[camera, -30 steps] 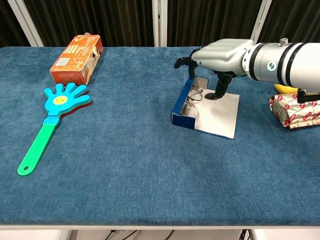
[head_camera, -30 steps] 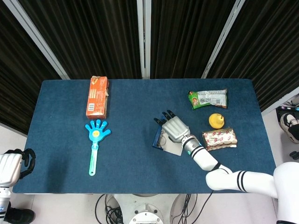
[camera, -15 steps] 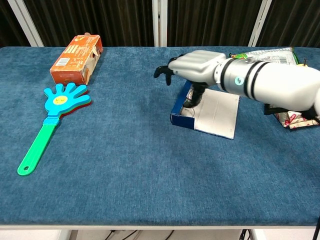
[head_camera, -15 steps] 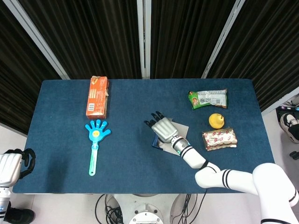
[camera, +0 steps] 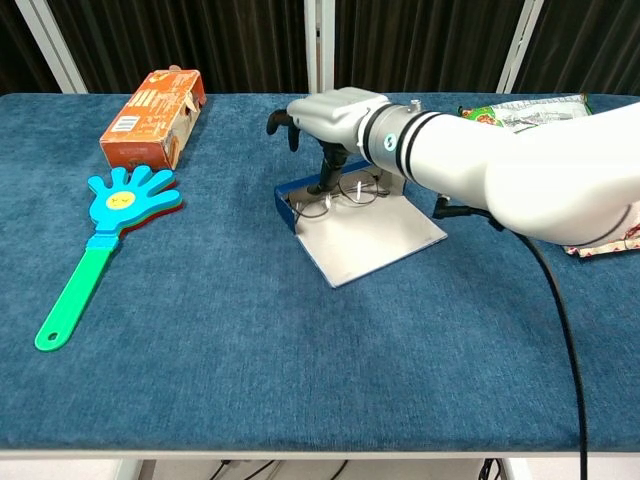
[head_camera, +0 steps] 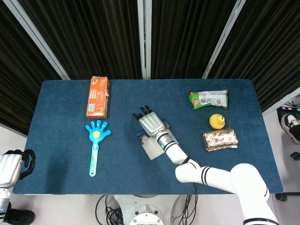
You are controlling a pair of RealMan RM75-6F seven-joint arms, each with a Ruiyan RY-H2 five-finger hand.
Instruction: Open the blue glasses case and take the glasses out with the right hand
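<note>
The blue glasses case (camera: pixel 291 210) lies open at mid-table, its pale lid (camera: pixel 370 232) flat toward the front. Thin wire-framed glasses (camera: pixel 345 193) rest in the blue base, partly over the lid's edge. My right hand (camera: pixel 328 117) hovers over the case's far end, with its thumb (camera: pixel 326 178) reaching down onto the glasses and the other fingers held up and apart. From the head view the right hand (head_camera: pixel 150 123) covers most of the case (head_camera: pixel 153 148), hiding the glasses. My left hand (head_camera: pixel 12 167) hangs off the table's front left corner, holding nothing.
An orange box (camera: pixel 154 116) and a blue-green hand clapper (camera: pixel 103 228) lie at the left. On the right are a green snack bag (head_camera: pixel 208 99), a yellow fruit (head_camera: pixel 216 121) and a red-and-white packet (head_camera: pixel 220 139). My right forearm (camera: pixel 520 175) spans the right side.
My right hand has swept left across the table, dragging the open case with it and turning it. The glasses have shifted toward the lid. The left hand has stayed put.
</note>
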